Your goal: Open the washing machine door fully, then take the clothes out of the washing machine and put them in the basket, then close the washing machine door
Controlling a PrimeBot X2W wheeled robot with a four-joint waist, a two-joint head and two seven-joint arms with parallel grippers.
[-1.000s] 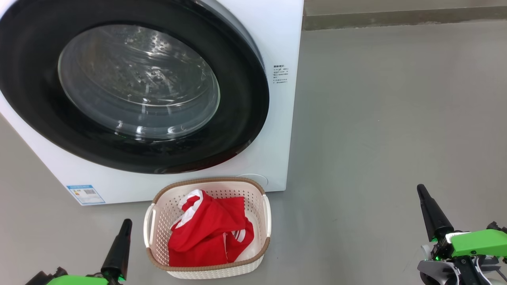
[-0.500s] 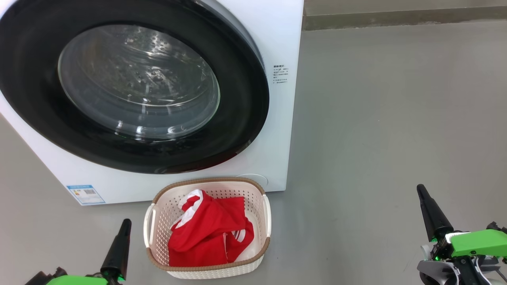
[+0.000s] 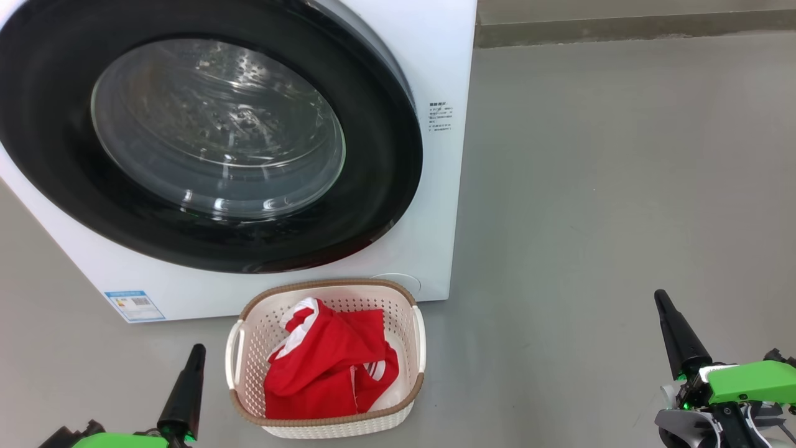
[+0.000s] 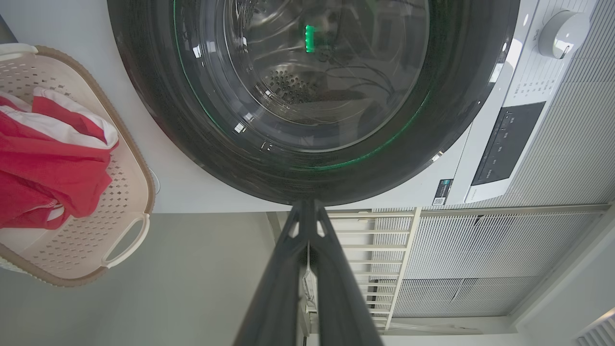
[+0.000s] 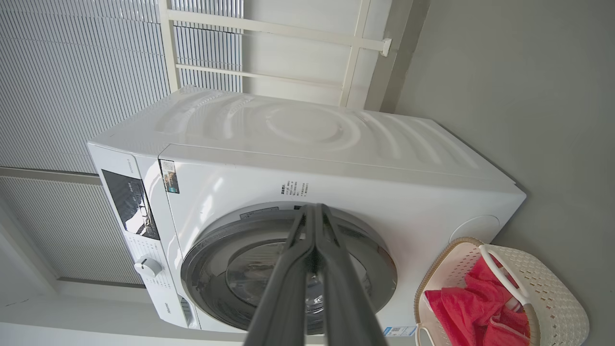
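Observation:
The washing machine (image 3: 435, 205) (image 5: 336, 158) stands with its black-rimmed door (image 3: 205, 137) (image 4: 307, 96) (image 5: 288, 269) closed flat against the front; through the glass I see bare steel drum. The red clothes (image 3: 329, 367) (image 4: 43, 168) (image 5: 466, 307) lie bunched in the cream basket (image 3: 410, 311) (image 4: 125, 206) (image 5: 543, 298) on the floor before the machine. My left gripper (image 3: 196, 352) (image 4: 307, 204) is shut and empty, low at the basket's left. My right gripper (image 3: 660, 297) (image 5: 314, 207) is shut and empty, far right of the basket.
Grey floor (image 3: 622, 186) spreads to the right of the machine. A white railing and slatted wall (image 4: 456, 269) stand behind it. The control panel and knob (image 4: 562, 33) are at the machine's top.

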